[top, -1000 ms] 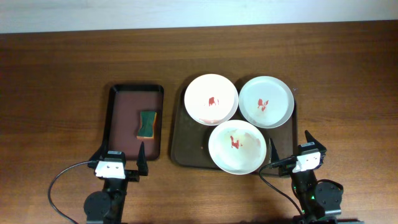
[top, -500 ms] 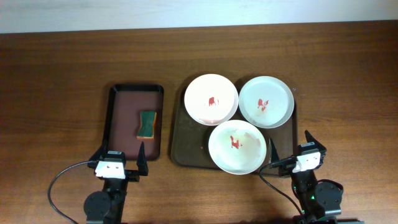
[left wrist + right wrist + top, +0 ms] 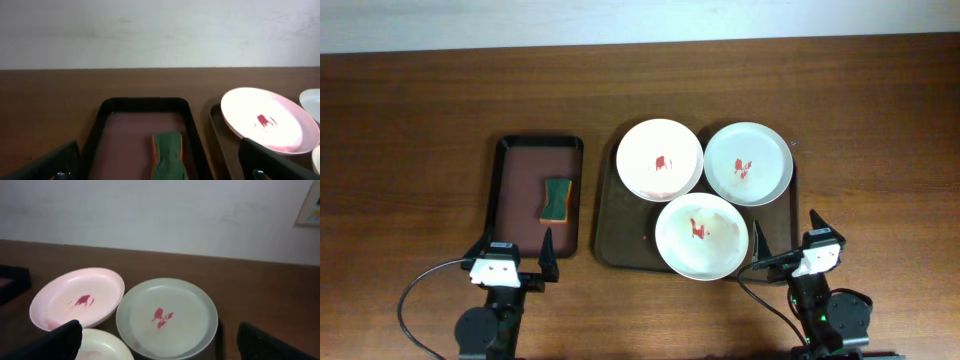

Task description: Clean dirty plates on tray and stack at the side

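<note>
**A:** Left gripper (image 3: 514, 250): what has it got?

**B:** Nothing. Its jaws are spread wide, well above the table's near edge, just in front of the small tray (image 3: 500, 200). The right gripper (image 3: 786, 232) is the same: wide apart and empty, by the near right corner of the tray (image 3: 620, 240).

**A:** So which step is in hand?

**B:** Fetching the sponge (image 3: 556, 198), I judge, since every plate is dirty. It lies alone in the small tray, lengthwise and right of the middle, green face up with an orange edge.

**A:** How should it be taken?

**B:** Come down from above with the jaws across its short width. Close gently, because it looks soft and will squash. Keep clear of the small tray's right wall, which is near. Lift straight up before swinging towards the plates.

**A:** Where are they?

**B:** All three are on the tray, each with a red smear in its centre. The left plate (image 3: 660, 160) and right plate (image 3: 748, 164) are at the back, rims touching or nearly so. The front plate (image 3: 701, 237) sits between them, nearer the robot, and meets the left plate's rim. The left plate looks tilted in the wrist views. It may be propped on the tray's rim, but I cannot tell.

**A:** What could go wrong?

**B:** A plate may slide under the wipe, so the right gripper should probably steady its rim. Nothing is stacked at the side yet.
</note>
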`<action>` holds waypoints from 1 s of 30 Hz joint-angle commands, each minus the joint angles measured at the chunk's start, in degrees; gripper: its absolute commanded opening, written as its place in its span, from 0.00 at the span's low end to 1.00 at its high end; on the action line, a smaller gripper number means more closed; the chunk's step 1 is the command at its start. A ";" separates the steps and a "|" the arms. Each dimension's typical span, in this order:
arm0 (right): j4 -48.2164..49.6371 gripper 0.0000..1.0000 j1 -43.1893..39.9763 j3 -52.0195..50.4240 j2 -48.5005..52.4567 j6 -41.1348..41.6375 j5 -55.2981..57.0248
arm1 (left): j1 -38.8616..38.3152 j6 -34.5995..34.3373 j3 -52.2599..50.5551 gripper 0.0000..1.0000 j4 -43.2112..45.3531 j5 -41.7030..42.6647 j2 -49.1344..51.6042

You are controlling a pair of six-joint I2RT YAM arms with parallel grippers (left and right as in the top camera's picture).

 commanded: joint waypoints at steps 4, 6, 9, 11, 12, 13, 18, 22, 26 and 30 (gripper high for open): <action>-6.69 0.99 0.52 7.43 5.03 4.94 -0.57 | 0.35 -1.73 7.65 0.99 -9.66 0.83 3.08; -9.16 0.99 0.52 12.35 11.10 4.94 -0.85 | 0.35 -1.73 10.97 0.99 -10.86 0.83 6.88; -12.07 0.99 0.52 20.35 20.20 4.90 -1.46 | 0.35 -1.73 16.79 0.99 -13.84 0.81 14.03; -16.06 0.99 0.52 27.19 27.76 4.90 -1.46 | 0.35 -1.70 22.01 1.00 -17.18 0.83 21.35; -18.05 0.98 0.52 30.18 31.21 4.87 -1.44 | 0.35 -1.70 24.30 0.99 -18.03 0.85 25.09; -20.20 0.99 0.52 33.16 34.84 4.87 -1.46 | 0.35 -1.70 26.45 0.99 -18.75 0.87 28.65; -30.99 0.99 0.52 44.74 49.68 4.28 -2.60 | 0.35 -1.70 41.09 0.99 -32.37 5.33 46.18; -33.22 0.99 0.52 45.92 50.66 4.33 -4.72 | 0.35 -1.73 49.48 0.99 -44.83 9.27 54.18; -33.07 0.99 0.52 45.92 51.17 4.46 -4.74 | 0.31 -1.75 49.51 0.99 -34.73 9.05 55.30; -33.09 0.99 0.52 45.92 52.59 4.48 -4.74 | 0.28 -1.73 57.81 0.93 -34.25 1.33 67.49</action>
